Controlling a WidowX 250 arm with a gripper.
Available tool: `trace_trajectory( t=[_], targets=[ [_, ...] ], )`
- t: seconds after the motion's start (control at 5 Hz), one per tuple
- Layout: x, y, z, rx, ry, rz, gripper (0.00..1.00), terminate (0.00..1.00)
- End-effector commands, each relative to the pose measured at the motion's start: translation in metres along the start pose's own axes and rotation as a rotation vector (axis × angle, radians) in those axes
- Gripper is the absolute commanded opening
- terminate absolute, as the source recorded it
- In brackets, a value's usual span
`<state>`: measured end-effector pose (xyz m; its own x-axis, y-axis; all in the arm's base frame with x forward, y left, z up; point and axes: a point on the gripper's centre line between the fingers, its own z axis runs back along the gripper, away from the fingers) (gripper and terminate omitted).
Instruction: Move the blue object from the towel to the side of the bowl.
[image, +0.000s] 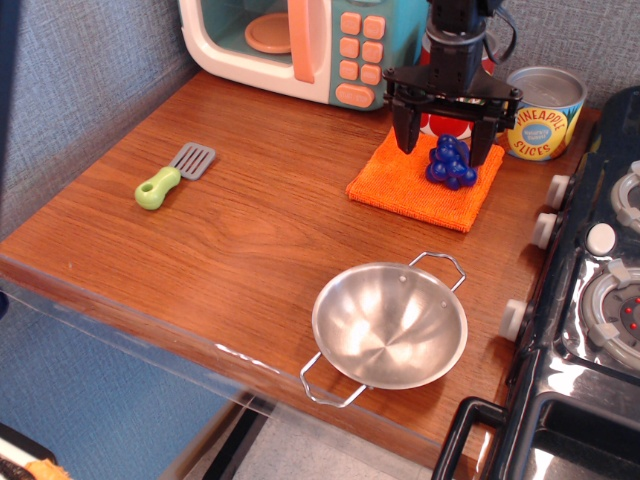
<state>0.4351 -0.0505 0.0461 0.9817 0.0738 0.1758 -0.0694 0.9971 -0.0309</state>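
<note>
- The wooden counter (250, 220) carries everything: a toy microwave (300, 45) along the back edge, a black toy stove (600, 300) on the right, and the task's things between them
- The bowl (390, 325) sits empty near the front edge, its two wire handles pointing to the front-left and back-right, with bare wood on either side of it
- The towel (410, 190) lies flat near the back, well apart from the bowl, just in front of a tomato sauce can (440, 112) and a pineapple can (541, 112)
- The gripper (444, 143) hangs over the towel with its fingers spread wide, one on each side of the grapes and touching nothing that can be seen
- The blue object (450, 163) rests on the right part of the towel, not yet lifted
- The step in hand looks like the approach to the grasp; the carry to the bowl is not begun
- The next move calls for lowering until the fingertips bracket the lumpy cluster, then pinching without catching the cloth
- A small green-handled spatula (172, 175) lies far left, out of the way
</note>
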Motion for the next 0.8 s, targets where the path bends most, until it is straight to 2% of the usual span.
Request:
trace_trajectory(
  t=[0.0,0.4,0.6],
  targets=[
    [0.02,-0.015,0.003,-0.012,-0.034,-0.003,1.0,0.0],
    [0.013,-0.021,-0.006,-0.012,-0.002,0.004,1.0,0.0],
    [0.009,-0.021,-0.004,-0.01,-0.001,0.013,0.0,0.0]
  ],
)
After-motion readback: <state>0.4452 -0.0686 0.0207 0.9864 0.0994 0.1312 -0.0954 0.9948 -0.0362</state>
